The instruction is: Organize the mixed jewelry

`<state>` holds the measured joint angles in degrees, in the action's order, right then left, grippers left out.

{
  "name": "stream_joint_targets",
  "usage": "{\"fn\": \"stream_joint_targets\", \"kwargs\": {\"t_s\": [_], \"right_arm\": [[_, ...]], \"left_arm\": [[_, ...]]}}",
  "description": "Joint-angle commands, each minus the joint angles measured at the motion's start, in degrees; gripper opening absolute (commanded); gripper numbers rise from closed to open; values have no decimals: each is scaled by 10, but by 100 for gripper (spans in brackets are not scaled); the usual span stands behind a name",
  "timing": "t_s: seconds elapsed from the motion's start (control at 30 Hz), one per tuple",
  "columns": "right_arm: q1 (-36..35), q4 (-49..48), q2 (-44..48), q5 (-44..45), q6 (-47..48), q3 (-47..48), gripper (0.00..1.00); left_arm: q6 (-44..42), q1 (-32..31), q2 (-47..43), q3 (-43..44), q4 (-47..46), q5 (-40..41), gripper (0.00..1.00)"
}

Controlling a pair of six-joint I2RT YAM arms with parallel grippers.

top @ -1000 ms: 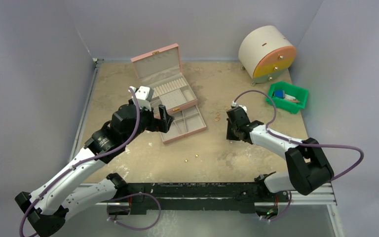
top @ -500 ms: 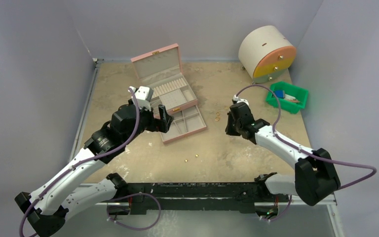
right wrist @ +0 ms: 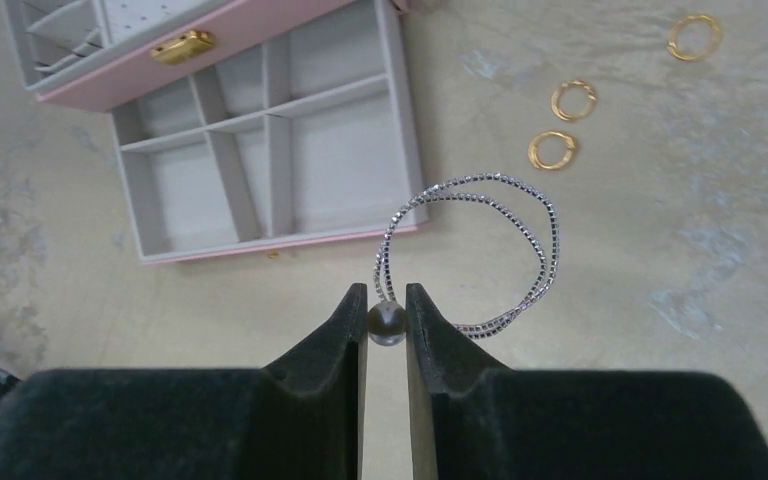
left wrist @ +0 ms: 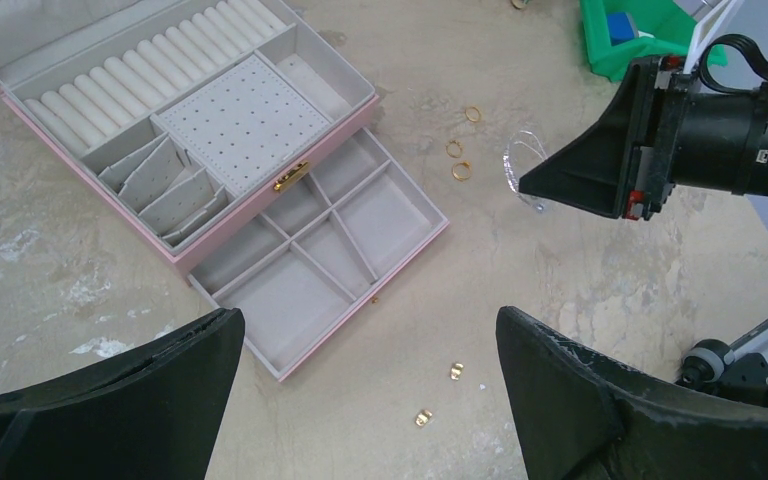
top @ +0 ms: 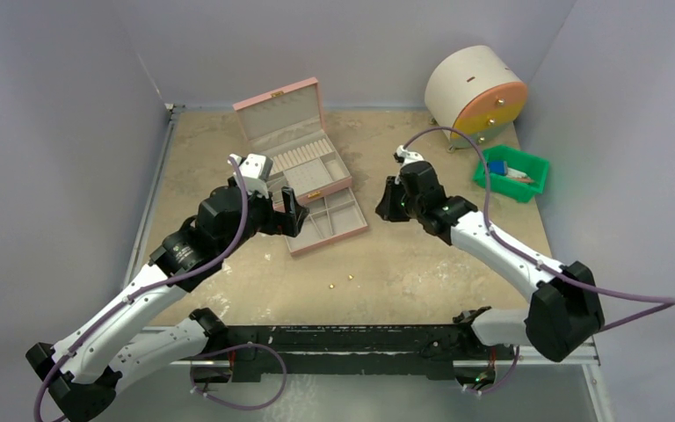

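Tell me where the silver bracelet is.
The bracelet hangs from the right claw, centre of the right wrist view, just right of the pink box's open drawer, near three gold rings.

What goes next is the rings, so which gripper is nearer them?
Right. The right gripper, holding the bracelet, hovers just beside the rings; the left gripper hangs across the open drawer from them.

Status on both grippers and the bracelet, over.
Left gripper open at pink box. Right gripper shut on bracelet bead, beside open drawer. Gold rings loose on table; nothing blocking.
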<state>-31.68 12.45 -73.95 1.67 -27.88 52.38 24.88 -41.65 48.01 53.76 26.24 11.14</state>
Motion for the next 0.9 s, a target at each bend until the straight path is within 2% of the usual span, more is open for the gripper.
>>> {"fn": "stream_joint_targets", "kwargs": {"t_s": [0.0,0.37,0.87], "right_arm": [[-27,-41,-35,-33,-21,47,2],[-104,-85,-168,-17,-53,109,3],[-110,-115,-245,17,-97,130,3]], "left_arm": [[-5,4,-12,2,-10,9,97],[-5,8,-18,3,-7,17,97],[-6,9,-20,2,-6,20,97]]}}
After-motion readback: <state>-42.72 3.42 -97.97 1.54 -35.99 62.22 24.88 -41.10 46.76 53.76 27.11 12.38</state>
